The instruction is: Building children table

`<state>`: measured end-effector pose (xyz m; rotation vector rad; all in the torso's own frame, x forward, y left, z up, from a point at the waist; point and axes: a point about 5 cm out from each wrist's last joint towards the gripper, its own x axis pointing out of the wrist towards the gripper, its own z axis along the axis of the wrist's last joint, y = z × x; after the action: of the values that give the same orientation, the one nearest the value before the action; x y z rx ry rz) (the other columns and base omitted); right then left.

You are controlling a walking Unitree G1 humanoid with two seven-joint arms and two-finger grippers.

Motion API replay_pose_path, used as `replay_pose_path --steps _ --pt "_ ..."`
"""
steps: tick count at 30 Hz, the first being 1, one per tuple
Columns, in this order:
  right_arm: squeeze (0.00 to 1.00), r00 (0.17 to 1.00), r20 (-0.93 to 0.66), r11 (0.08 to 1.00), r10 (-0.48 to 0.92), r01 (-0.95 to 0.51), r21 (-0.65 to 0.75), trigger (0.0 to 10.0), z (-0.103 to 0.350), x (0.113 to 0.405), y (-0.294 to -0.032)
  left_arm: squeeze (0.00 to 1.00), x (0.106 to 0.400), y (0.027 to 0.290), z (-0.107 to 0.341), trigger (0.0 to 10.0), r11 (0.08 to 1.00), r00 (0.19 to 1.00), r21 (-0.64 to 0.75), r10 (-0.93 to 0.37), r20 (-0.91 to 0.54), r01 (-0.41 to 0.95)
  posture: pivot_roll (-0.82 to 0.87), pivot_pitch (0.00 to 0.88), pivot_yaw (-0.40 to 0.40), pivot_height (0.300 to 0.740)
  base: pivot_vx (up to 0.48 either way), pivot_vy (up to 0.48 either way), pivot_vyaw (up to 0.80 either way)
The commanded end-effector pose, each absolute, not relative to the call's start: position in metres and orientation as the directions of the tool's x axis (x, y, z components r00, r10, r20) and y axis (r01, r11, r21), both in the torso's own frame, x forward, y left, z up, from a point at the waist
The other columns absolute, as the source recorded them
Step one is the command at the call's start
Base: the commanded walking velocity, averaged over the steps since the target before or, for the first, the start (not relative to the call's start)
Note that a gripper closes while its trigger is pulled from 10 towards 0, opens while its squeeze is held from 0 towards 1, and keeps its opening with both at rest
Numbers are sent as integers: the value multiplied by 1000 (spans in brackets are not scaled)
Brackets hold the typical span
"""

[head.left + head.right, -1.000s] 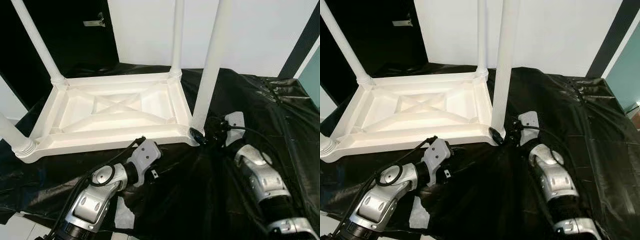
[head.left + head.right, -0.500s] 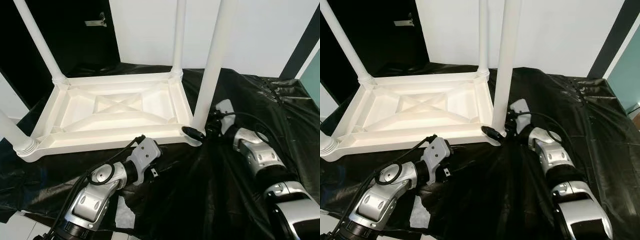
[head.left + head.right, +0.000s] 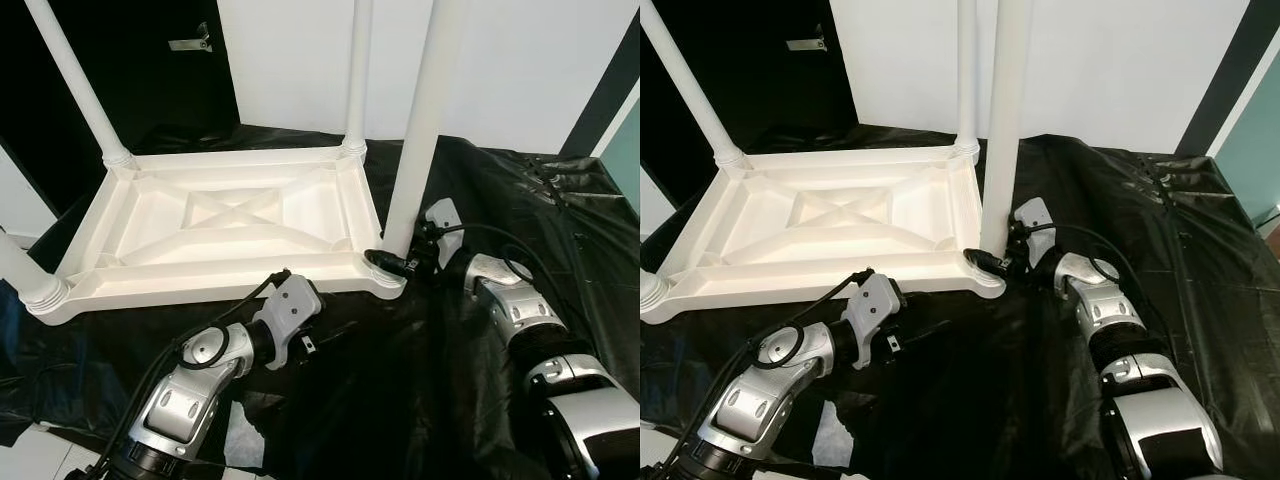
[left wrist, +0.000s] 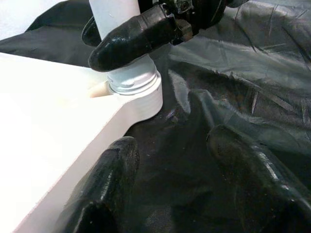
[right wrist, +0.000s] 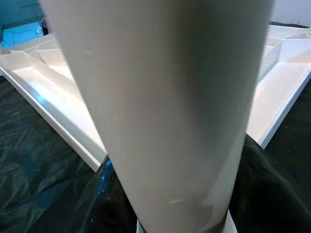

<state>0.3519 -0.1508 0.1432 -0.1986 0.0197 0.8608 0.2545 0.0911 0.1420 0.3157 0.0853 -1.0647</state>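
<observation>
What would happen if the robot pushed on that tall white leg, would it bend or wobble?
Probably not bend: the near right leg looks like thick, stiff plastic. It might wobble, since it stands tall on one corner socket of the upturned table. The right pincer holds its base, which should steady it.

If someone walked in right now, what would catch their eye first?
A white table lying upside down on a black sheet, its legs pointing up. The right gripper clasps the base of the near right leg at the table's corner. The left gripper waits open beside the table's near edge.
</observation>
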Motion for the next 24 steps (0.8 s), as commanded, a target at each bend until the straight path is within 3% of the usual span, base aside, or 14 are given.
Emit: replay_pose_path --steps 1,6,15,24 --pt "0 661 -141 648 737 -750 -135 10000 130 347 -148 0 255 88 140 10000 437 481 215 -846 -231 873 16 0 -10 740 0 0 0" --pt "0 735 -136 719 664 -678 -156 10000 127 347 -139 0 254 87 140 10000 431 474 213 -850 -231 877 14 0 -14 740 0 0 0" --pt "0 888 -85 889 453 -457 -37 10000 118 338 -118 0 253 88 138 10000 432 475 213 -847 -237 876 22 0 -27 740 0 0 0" --pt "0 970 -36 970 242 -241 28 10000 123 326 -93 0 253 89 135 10000 444 486 211 -842 -235 871 22 0 -38 740 0 0 0"
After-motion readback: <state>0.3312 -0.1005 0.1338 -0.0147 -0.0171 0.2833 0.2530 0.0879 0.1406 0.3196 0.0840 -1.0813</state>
